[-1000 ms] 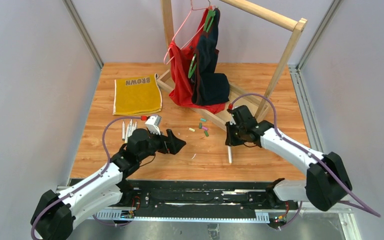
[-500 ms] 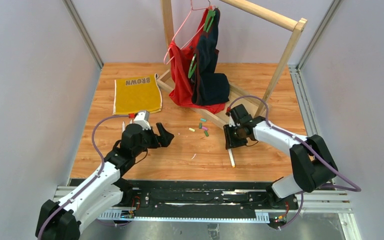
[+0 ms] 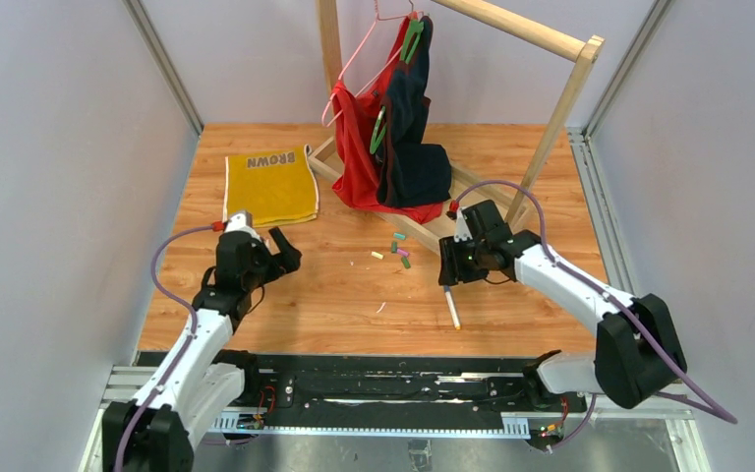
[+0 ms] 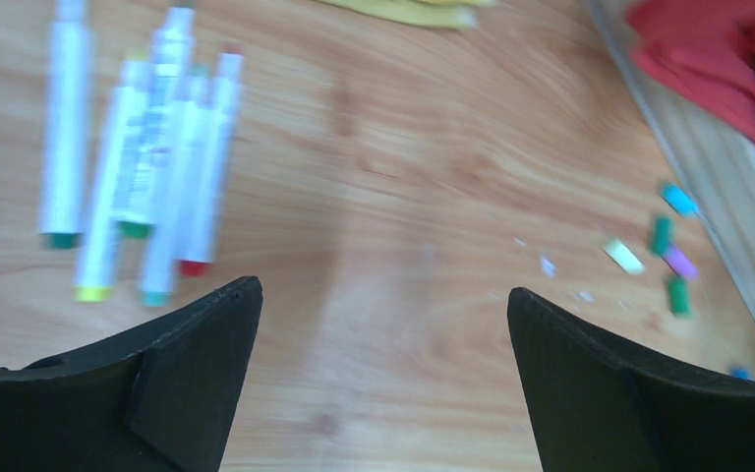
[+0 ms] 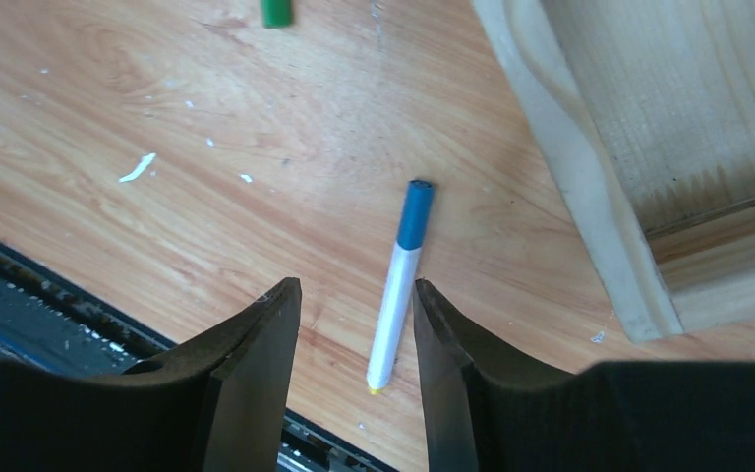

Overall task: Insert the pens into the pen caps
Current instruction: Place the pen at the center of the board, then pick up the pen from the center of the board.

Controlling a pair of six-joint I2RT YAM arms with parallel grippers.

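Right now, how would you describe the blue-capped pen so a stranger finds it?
Find the wooden rack base at the table's right. Just in front, below the right hand, one white pen lies alone. Its blue cap sets it apart; the other pens lie bunched at the left.

- The top external view looks down from high behind the arm bases over the whole table (image 3: 344, 295). It is far off, with both arms in frame.
- The left wrist view sits low and close, facing forward between the left fingers (image 4: 197, 374). The pens (image 4: 147, 167) lie beyond the left-hand finger and the pen caps (image 4: 664, 251) beyond the right-hand one.
- The right wrist view looks almost straight down from very near, with a blue-capped pen (image 5: 398, 285) between the right fingers (image 5: 256, 374).
- The top external view shares those pen caps (image 3: 399, 252) and that blue-capped pen (image 3: 451, 308).
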